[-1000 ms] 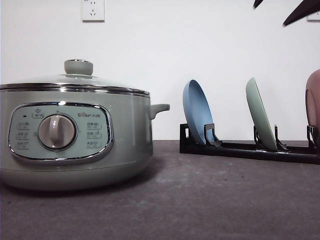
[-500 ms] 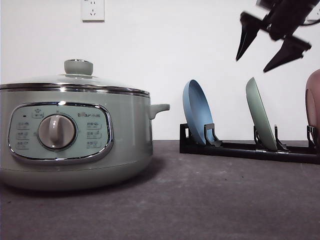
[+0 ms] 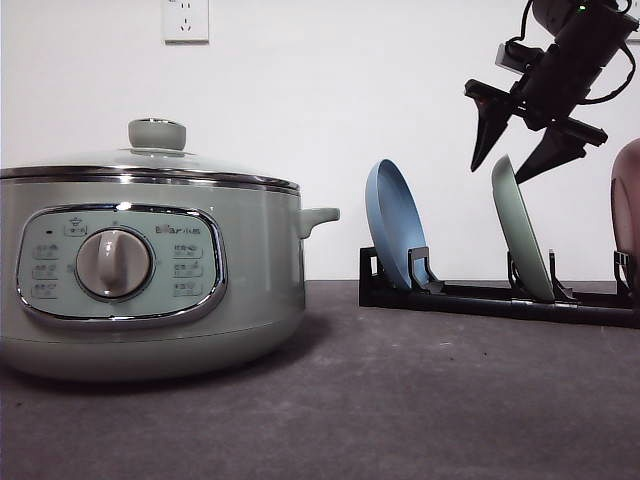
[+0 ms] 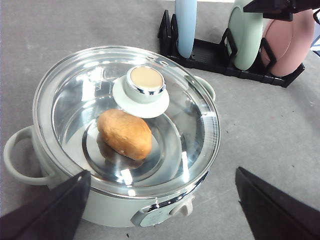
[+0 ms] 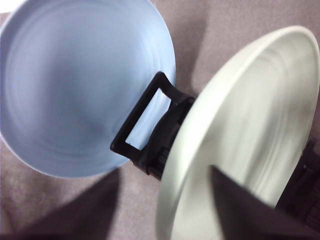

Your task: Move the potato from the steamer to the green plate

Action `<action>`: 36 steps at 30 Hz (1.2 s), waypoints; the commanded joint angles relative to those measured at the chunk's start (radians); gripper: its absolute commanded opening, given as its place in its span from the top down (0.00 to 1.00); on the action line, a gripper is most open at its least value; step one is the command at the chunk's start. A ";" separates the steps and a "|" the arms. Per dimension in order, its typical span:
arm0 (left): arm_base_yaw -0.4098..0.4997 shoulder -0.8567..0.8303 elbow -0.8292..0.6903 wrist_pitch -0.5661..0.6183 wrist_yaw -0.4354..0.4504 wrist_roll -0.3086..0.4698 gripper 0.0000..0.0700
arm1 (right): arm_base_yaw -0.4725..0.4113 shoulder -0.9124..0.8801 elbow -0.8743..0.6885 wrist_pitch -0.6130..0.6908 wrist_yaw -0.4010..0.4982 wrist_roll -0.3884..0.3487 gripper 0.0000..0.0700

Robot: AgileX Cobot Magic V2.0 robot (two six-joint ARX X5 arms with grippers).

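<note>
The potato [image 4: 124, 133] lies inside the steamer [image 3: 150, 270], under its closed glass lid [image 4: 95, 100]. Well apart from the steamer, the green plate [image 3: 522, 230] stands on edge in a black rack [image 3: 490, 298], between the blue plate [image 3: 395, 225] and the pink plate [image 4: 292, 40]. The right end effector [image 3: 512, 168] hangs released just above the green plate's top rim, fingers spread astride it. The left end effector [image 4: 160, 210] hovers above the steamer, spread wide.
</note>
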 commanded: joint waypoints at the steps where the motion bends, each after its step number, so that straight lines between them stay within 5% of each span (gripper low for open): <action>1: -0.002 0.005 0.024 0.005 0.005 0.005 0.15 | 0.003 0.018 0.023 0.007 0.004 0.010 0.76; 11: -0.002 0.005 0.024 0.005 0.005 0.005 0.15 | 0.003 0.018 0.023 0.023 -0.002 0.032 0.99; 36: -0.002 0.005 0.024 0.005 0.005 0.005 0.15 | 0.019 -0.209 0.024 0.057 -0.152 0.069 0.99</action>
